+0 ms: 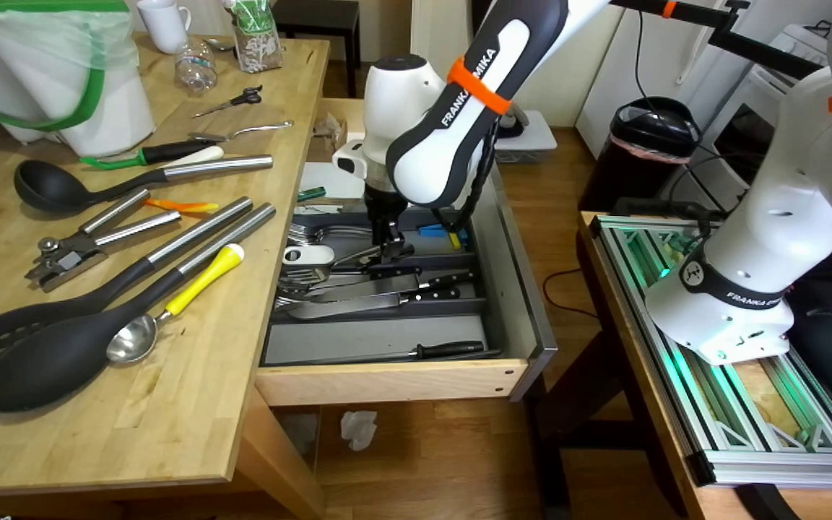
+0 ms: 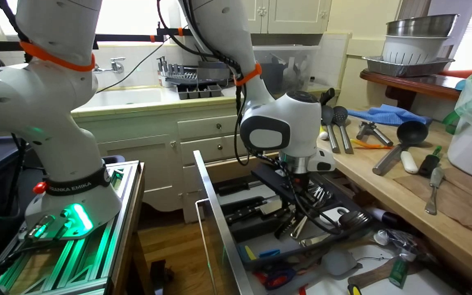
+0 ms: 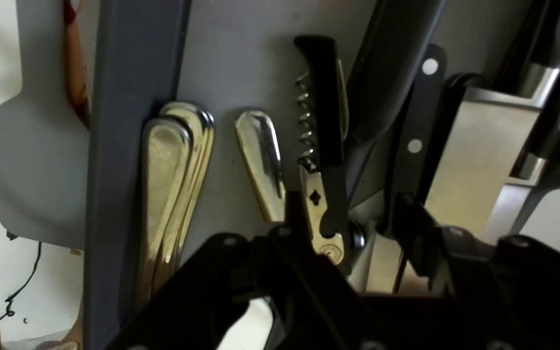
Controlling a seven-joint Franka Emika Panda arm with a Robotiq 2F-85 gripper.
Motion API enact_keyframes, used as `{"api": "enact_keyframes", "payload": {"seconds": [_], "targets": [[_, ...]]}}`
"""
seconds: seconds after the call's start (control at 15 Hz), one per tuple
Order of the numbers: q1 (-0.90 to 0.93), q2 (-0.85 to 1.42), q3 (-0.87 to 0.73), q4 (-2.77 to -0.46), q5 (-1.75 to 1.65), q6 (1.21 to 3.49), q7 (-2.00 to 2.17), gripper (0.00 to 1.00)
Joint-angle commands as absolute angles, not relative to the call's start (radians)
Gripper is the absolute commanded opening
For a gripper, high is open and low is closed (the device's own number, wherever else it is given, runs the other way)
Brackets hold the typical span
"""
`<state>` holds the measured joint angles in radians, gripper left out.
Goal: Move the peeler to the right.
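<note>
I cannot pick out a peeler for certain. My gripper [image 3: 353,214] points down into the open drawer, its fingers apart. It also shows in both exterior views [image 1: 391,245] [image 2: 297,186]. In the wrist view, a black and silver folding corkscrew [image 3: 328,146] lies with its hinge end between the fingertips, nearer the left one. Whether they touch cannot be told. The corkscrew also shows in an exterior view [image 2: 287,224]. A white-handled tool [image 1: 308,255] lies in the same tray and shows partly behind the left finger in the wrist view [image 3: 251,325].
Stacked cutlery handles [image 3: 168,189] and a single one [image 3: 263,155] lie left of the corkscrew. Black-handled knives [image 3: 418,116] lie to its right. A tray wall [image 3: 131,146] bounds the left. The wooden tabletop [image 1: 192,404] with several utensils overhangs the drawer [image 1: 387,383].
</note>
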<state>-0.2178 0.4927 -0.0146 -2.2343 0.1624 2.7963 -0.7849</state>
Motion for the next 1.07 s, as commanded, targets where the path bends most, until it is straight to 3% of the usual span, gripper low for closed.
{"api": "enact_keyframes", "payload": {"seconds": [0.0, 0.27, 0.53, 1.0], "targets": [[-0.243, 0.536, 0.006, -2.211, 0.095, 2.848, -0.747, 0.54], [-0.264, 0.553, 0.031, -2.205, 0.063, 2.875, -0.744, 0.54], [-0.297, 0.56, 0.072, -2.203, 0.069, 2.868, -0.752, 0.38], [-0.308, 0.568, 0.074, -2.201, 0.056, 2.882, -0.749, 0.42]]}}
